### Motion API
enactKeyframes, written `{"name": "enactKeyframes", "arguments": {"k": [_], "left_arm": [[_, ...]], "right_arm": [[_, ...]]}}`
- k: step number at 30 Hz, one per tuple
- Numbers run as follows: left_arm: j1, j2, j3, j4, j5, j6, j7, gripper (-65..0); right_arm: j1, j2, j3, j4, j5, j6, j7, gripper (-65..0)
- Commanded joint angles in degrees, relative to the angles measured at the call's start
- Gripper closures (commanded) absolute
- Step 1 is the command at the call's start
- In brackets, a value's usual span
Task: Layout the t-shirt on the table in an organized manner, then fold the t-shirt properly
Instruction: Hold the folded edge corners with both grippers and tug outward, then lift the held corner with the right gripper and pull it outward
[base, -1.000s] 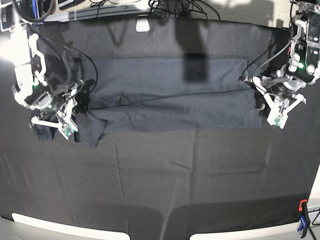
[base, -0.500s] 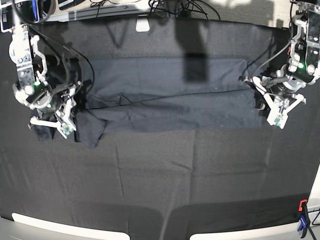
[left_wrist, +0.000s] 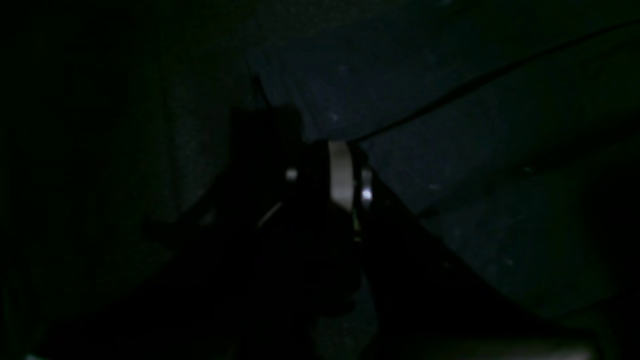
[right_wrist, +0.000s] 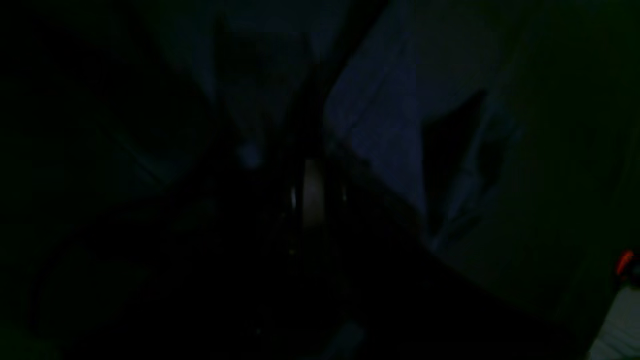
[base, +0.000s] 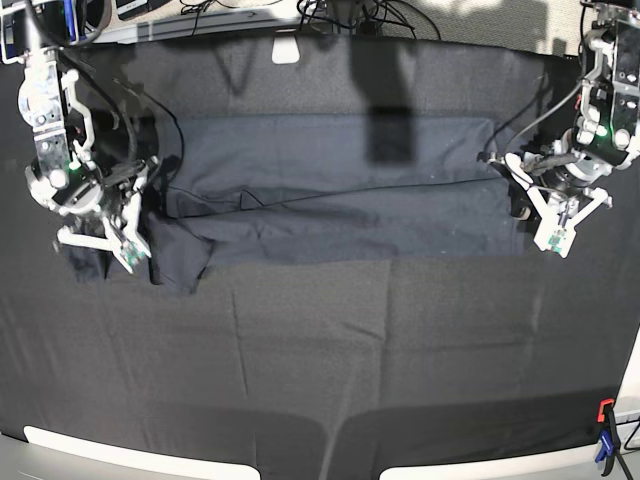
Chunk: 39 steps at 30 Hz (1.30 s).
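The dark navy-grey t-shirt (base: 340, 190) lies as a long band folded lengthwise across the far half of the black cloth table (base: 350, 350). A loose sleeve end hangs toward the front at its left. My right gripper (base: 143, 213), at the base view's left, sits at the shirt's left end and looks shut on its fabric; the dark right wrist view shows closed fingers (right_wrist: 312, 195) against blue cloth (right_wrist: 375, 120). My left gripper (base: 520, 200) is at the shirt's right end, fingers (left_wrist: 342, 175) closed at the fold edge (left_wrist: 400, 90).
A red and blue clamp (base: 606, 440) grips the front right corner. A white block (base: 286, 50) and cables (base: 340, 15) lie along the back edge. The pale table edge (base: 130, 455) shows at the front.
My right arm has moved only slightly and its gripper has just closed on the shirt's left end, which looks much as before. The left arm has not moved.
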<state>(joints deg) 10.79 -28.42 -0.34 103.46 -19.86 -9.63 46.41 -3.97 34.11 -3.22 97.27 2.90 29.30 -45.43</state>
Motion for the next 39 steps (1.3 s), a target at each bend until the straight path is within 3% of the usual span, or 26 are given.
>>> {"name": "enactKeyframes", "arguments": {"k": [1,9,16,23,28,36,39], "left_arm": [[-0.61,-0.79,-0.37,1.05,-0.11,0.22,-1.31,-6.2],[-0.61,-0.79,-0.37,1.05,-0.11,0.22,-1.31,-6.2],[-0.61,-0.79,-0.37,1.05,-0.09,0.22,-1.31,-6.2],[-0.61,-0.79,-0.37,1.05,-0.11,0.22,-1.31,-6.2],[-0.61,-0.79,-0.37,1.05,-0.11,0.22,-1.31,-6.2],[-0.61,-0.81,-0.37,1.05,-0.11,0.22,-1.33,-6.2],[-0.61,-0.81,-0.37,1.05,-0.11,0.22,-1.27,-6.2]], "right_arm": [[0.87,0.96,0.61,2.58,0.07,0.22,0.7,0.0],[-0.02,0.98,0.63,14.84,0.13,0.28,-8.52,0.0],[-12.02,0.98,0.63,23.04,-0.11,2.21,-10.12,0.0],[-28.87,1.16,0.63,27.5,-14.38,2.38,-10.08,0.0],[-36.54,4.57,0.63,27.5,-16.46,2.16,-9.9,0.0],[-41.62,12.46,0.63,27.5,-19.85,-7.43,-9.92,0.0],[-41.62,14.01,0.63,27.5,-19.85,-13.79,-9.97,0.0]]}}
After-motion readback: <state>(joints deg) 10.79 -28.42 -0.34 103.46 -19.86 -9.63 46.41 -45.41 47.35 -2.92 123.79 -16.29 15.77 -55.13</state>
